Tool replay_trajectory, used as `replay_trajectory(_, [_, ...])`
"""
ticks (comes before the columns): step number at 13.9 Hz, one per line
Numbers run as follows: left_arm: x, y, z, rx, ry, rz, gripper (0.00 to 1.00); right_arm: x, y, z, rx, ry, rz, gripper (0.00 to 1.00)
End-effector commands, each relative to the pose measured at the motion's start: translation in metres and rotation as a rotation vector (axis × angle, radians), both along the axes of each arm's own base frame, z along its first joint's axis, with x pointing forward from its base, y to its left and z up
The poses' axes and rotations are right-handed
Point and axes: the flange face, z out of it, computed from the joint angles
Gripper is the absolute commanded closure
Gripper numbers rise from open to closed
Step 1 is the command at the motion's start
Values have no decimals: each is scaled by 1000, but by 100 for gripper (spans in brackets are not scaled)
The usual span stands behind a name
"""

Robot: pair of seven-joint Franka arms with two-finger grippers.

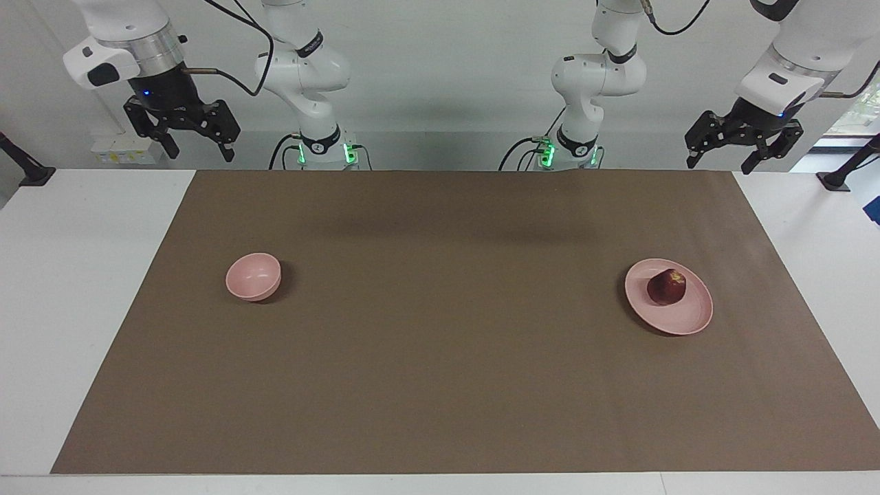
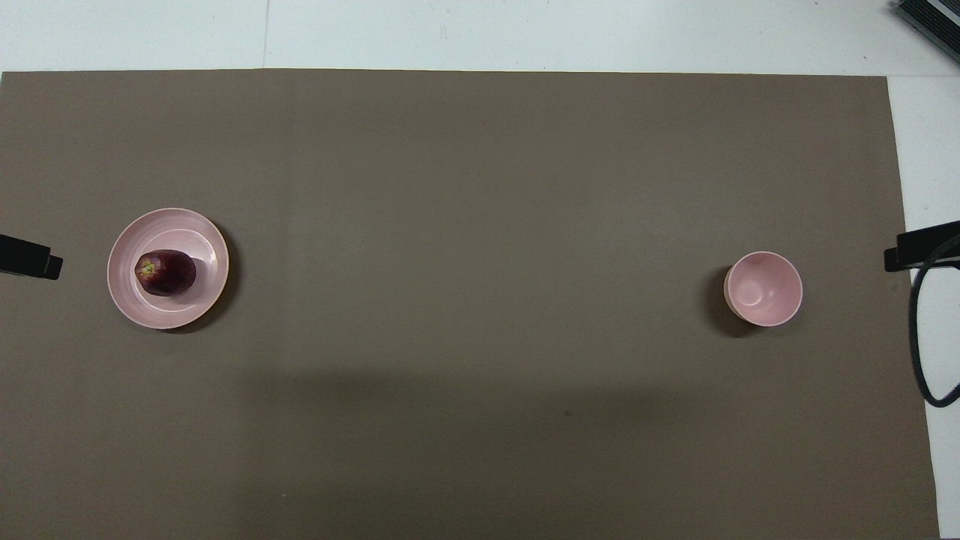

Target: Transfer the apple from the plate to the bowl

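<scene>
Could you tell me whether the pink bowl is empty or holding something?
Empty: the bowl shows only its bare pink inside; the apple sits on the plate.

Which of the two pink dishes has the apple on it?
The plate, the wider, flatter dish toward the left arm's end of the table. The dark red apple sits on it; the smaller, deeper bowl holds nothing.

Apple's (image 1: 666, 287) underside hidden on plate (image 1: 691, 320)

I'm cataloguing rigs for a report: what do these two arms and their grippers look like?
Both arms are glossy white with rounded joints, black bands and green lights at the bases. The left gripper and right gripper are black linkage units with two fingers, each below a silver-ringed wrist. Black cables trail from the arms.
</scene>
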Motion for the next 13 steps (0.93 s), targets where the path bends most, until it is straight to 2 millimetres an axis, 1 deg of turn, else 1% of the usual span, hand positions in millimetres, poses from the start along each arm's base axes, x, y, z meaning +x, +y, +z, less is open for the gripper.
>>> replay_trajectory(1, [-5,0,4,16,-10,-3,0,-9,-1,1,5,5,29,0])
replay_trajectory(4, [-4,-1,4,16,-13,3,0,-9,-2,1,7,5,28,0])
replay_trajectory(7, [-4,3,4,16,-13,18,0,-9,-1,1,5,5,29,0])
replay_trajectory(9, [-4,0,4,16,-12,9,0,-9,-2,1,5,5,27,0])
replay_trajectory(13, [-5,3,3,16,-7,15,0,-9,-2,1,7,5,28,0])
